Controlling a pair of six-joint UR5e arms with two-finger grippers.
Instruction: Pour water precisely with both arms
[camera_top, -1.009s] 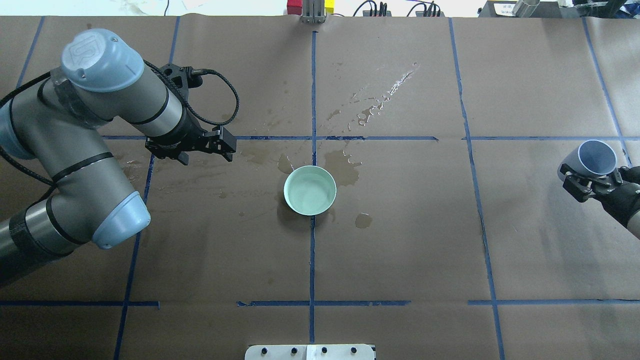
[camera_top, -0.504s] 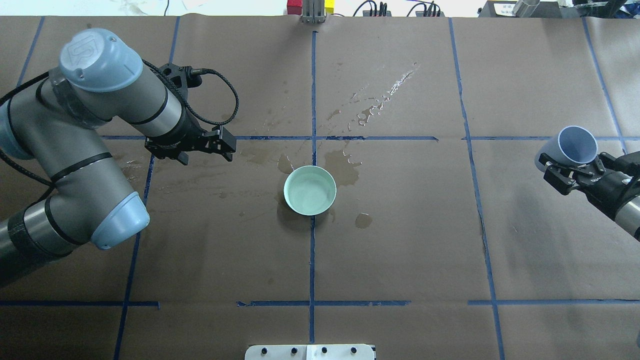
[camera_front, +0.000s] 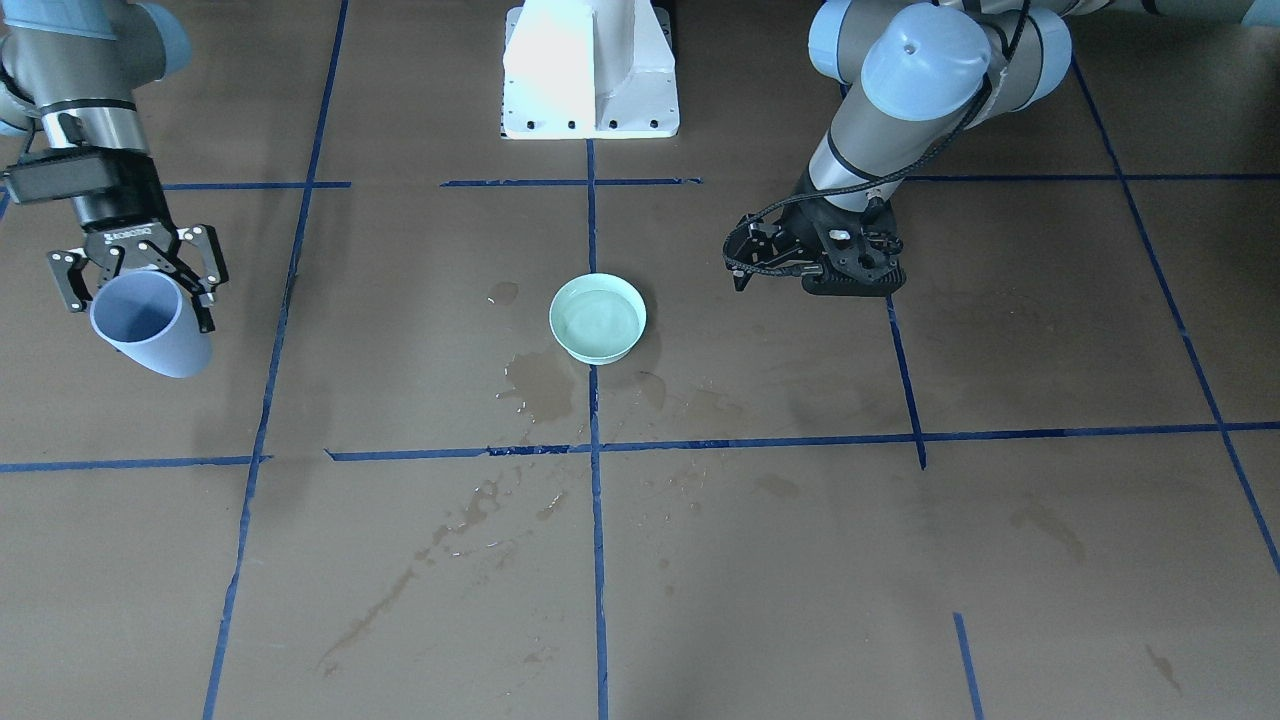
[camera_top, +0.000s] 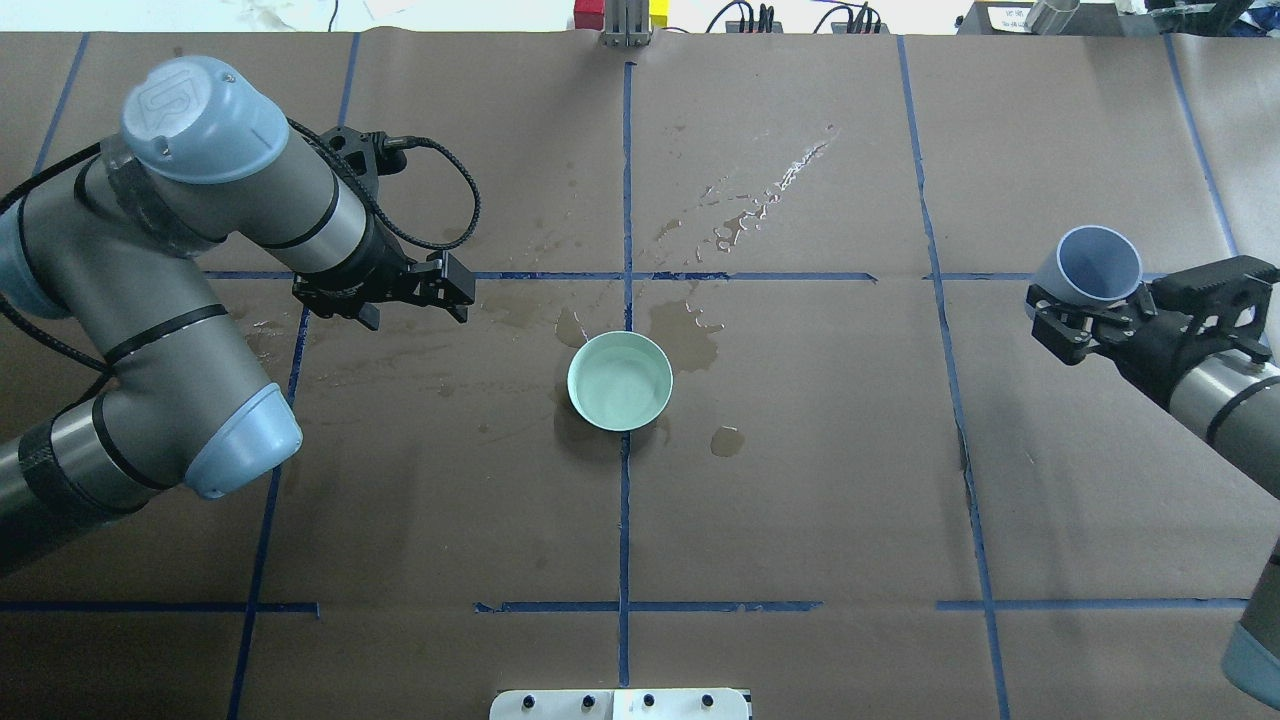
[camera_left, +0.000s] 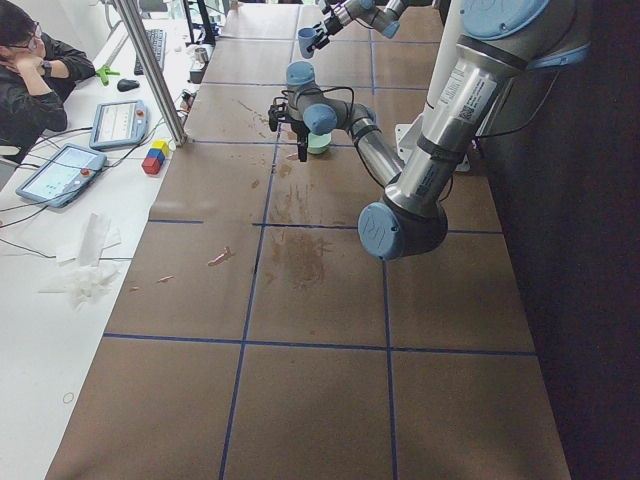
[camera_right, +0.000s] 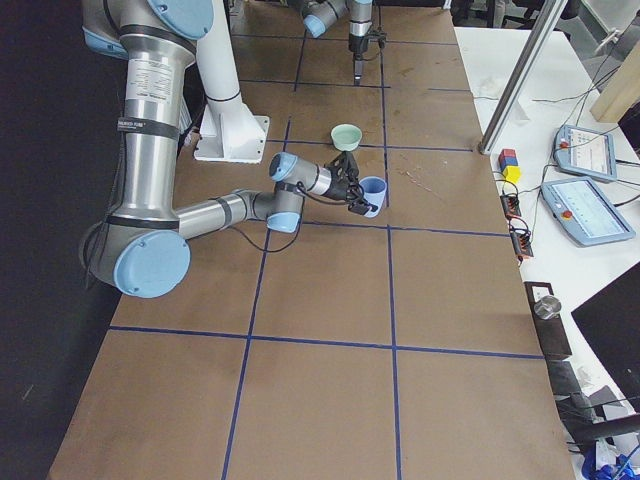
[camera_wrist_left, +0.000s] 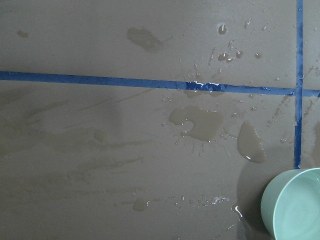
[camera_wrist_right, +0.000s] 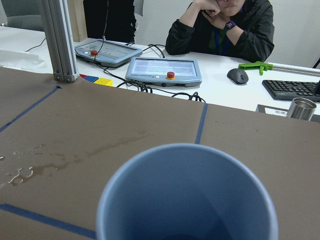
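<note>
Plainly, spilling was the danger here. Nearest the robot, a small puddle (camera_top: 727, 440) lay on the brown paper (camera_top: 800, 560) at the bowl's 4 o'clock. The green bowl (camera_top: 571, 384) stood at the table's centre with the water (camera_top: 622, 388) pooled on the paper around it. Well out at its 3 o'clock, the right gripper (camera_top: 1088, 315) pinched a blue cup (camera_top: 1098, 262), held tilted; whether any water lay in its dark bottom could not be told. At the bowl's 10 o'clock the left gripper (camera_top: 385, 295) pointed down at the paper with nothing in it, and its fingers were spread wide. Just beyond the bowl, at 1 o'clock, sat a wet patch (camera_top: 685, 335), and farther the same way ran a glistening streak (camera_top: 770, 185).

A cup tilted like that could shed its contents on the carry across. A pour begun off-centre or too fast would overshoot the rim. The left gripper, coming in to steady the bowl, might nudge it on the wet paper and slop water out.
</note>
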